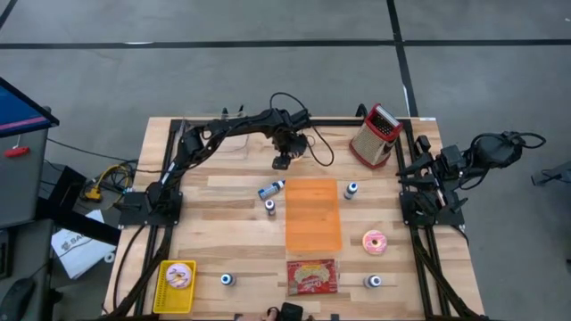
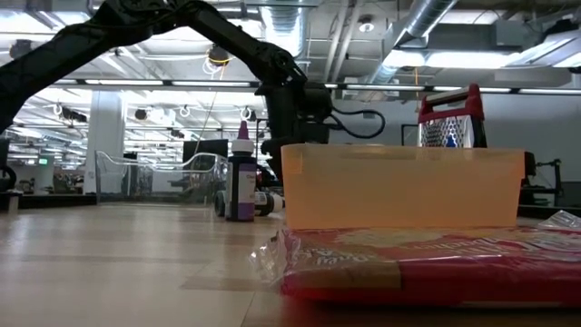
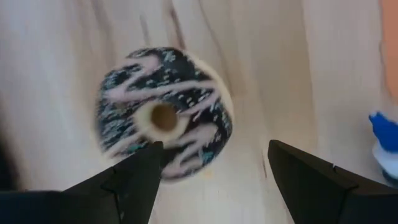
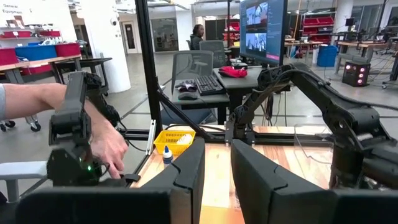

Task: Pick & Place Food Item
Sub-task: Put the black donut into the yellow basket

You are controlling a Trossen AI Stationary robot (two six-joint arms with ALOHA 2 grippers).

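Observation:
A chocolate donut [image 3: 163, 121] with pink stripes and sprinkles lies flat on the wood at the table's far middle. My left gripper [image 3: 214, 146] [image 1: 282, 162] hangs just above it, pointing down and open. The donut sits off to one side of the gap, by one fingertip [image 3: 146, 158]. Whether that tip touches it, I cannot tell. The gripper hides the donut in the high view. An orange container [image 1: 312, 214] stands in the table's middle. My right gripper [image 4: 217, 177] waits folded at the table's right edge, a narrow gap between its fingers and nothing in it.
A pink donut [image 1: 375, 242] lies right of the container, and a red food packet [image 1: 311, 276] lies near it. A yellow tray [image 1: 176, 283] holds another donut. Several small bottles [image 1: 271, 189] stand around. A grater [image 1: 376, 134] stands far right. A person's hand [image 4: 106, 146] shows at the near edge.

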